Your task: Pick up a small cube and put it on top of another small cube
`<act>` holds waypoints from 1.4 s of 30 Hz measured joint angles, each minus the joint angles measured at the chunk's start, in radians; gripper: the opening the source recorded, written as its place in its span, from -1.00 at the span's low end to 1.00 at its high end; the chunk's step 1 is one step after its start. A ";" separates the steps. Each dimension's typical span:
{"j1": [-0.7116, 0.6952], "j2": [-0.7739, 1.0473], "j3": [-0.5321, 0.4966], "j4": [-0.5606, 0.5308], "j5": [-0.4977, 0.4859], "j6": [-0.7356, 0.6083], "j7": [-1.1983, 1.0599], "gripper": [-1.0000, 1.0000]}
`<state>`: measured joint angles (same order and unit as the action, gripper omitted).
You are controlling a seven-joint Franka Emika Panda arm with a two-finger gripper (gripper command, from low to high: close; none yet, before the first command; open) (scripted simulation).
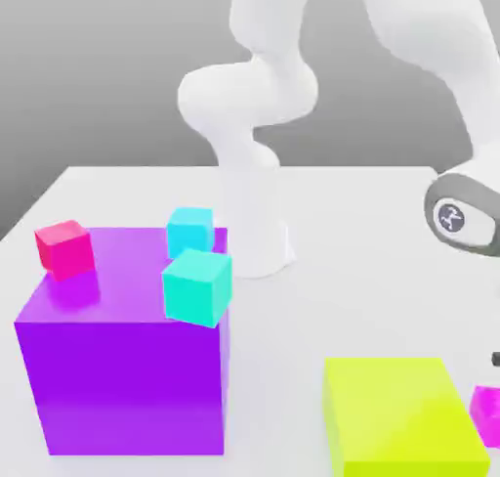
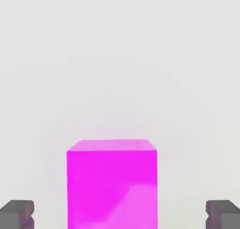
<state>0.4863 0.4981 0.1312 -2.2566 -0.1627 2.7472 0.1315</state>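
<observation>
2 cyan cubes (image 1: pixel 198 285), 1 magenta cube (image 2: pixel 112 183), 1 pink-red cube (image 1: pixel 65 247); pincer (image 2: pixel 120 216) apart.

magenta cube (image 2: pixel 112 183) on white table (image 2: pixel 117 59) | between 2 spread fingers (image 2: pixel 18 214), untouched

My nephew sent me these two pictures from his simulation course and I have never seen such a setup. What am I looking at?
It is a computer-rendered white robot arm on a white table. One picture is taken from off the arm, the other from a camera on its hand. The open gripper holds nothing; its two grey fingertips flank a small magenta cube. On the table also stand a big purple block and a yellow-green block; on the purple block are a small pink-red cube and two cyan cubes.
</observation>
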 joint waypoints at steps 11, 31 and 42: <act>-0.020 -0.111 0.027 -0.023 0.034 -0.088 -0.026 -1.00; -0.610 -0.786 -0.367 -0.083 0.023 -0.608 0.374 -1.00; -0.725 -0.852 -0.440 -0.260 0.041 -0.572 0.478 1.00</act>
<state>-0.2389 -0.3536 -0.3088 -2.5163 -0.1217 2.1750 0.6098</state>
